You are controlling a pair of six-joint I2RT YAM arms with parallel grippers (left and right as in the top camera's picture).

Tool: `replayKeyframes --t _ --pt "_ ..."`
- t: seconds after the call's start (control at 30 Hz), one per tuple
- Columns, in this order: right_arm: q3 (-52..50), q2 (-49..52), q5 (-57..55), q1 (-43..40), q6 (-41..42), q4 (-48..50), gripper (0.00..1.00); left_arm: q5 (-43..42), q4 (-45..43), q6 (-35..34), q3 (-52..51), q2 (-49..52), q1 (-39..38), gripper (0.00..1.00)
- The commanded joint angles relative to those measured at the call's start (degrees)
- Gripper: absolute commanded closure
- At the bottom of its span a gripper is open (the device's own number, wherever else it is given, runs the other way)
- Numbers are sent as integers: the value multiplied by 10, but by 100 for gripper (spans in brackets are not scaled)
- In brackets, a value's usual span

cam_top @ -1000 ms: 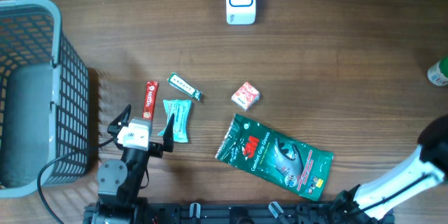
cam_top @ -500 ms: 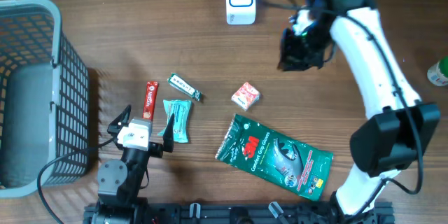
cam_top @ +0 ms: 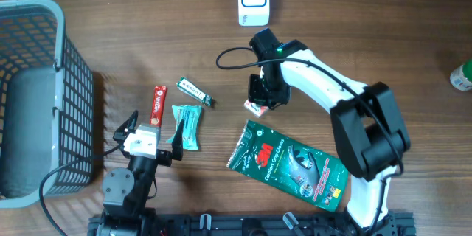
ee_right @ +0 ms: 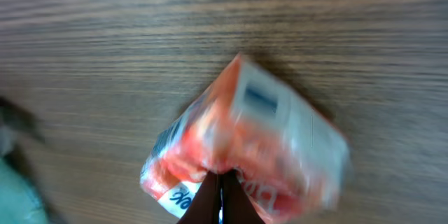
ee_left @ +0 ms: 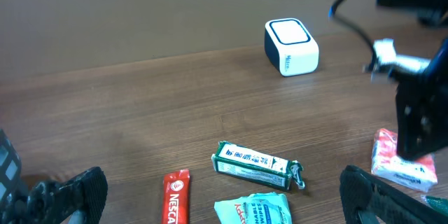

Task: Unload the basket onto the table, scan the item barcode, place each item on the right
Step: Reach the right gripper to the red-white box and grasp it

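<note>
My left end effector (cam_top: 153, 124) stands apart and idle, with the Nescafe stick (cam_top: 158, 102) and the gum pack (cam_top: 195, 92) just ahead of it. My right end effector (ee_right: 221, 194) is together at the near edge of the small red-and-white packet (ee_right: 245, 133). I judge that so thin a pinch could slip on the way to the scanner (cam_top: 254, 0) beyond it. The 3M glove pack (cam_top: 291, 164) lies just on the near side of the packet.

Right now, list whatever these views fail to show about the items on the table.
The small red packet: right wrist view, print smeared by blur, no barcode readable.
Same packet, overhead: largely covered by the right hand; whether it is pinched is unclear.
The green object: overhead, cut off by the right edge.
The teal wrapper: left wrist view, cut off by the bottom edge.
</note>
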State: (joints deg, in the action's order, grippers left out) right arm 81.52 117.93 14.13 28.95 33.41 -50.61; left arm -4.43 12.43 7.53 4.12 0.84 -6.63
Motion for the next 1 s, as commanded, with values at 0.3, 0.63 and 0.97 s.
replayKeyframes --t 0.3,0.63,0.97 --pt "360 16 -77 -34 -60 -273 96 -5 -2 11 -4 -3 0 0" --pt "320 -31 -167 -39 -50 -416 36 -5 -2 11 -4 -3 0 0" --pt "29 -386 -229 -54 0 -205 0 -5 -2 11 -4 -3 0 0"
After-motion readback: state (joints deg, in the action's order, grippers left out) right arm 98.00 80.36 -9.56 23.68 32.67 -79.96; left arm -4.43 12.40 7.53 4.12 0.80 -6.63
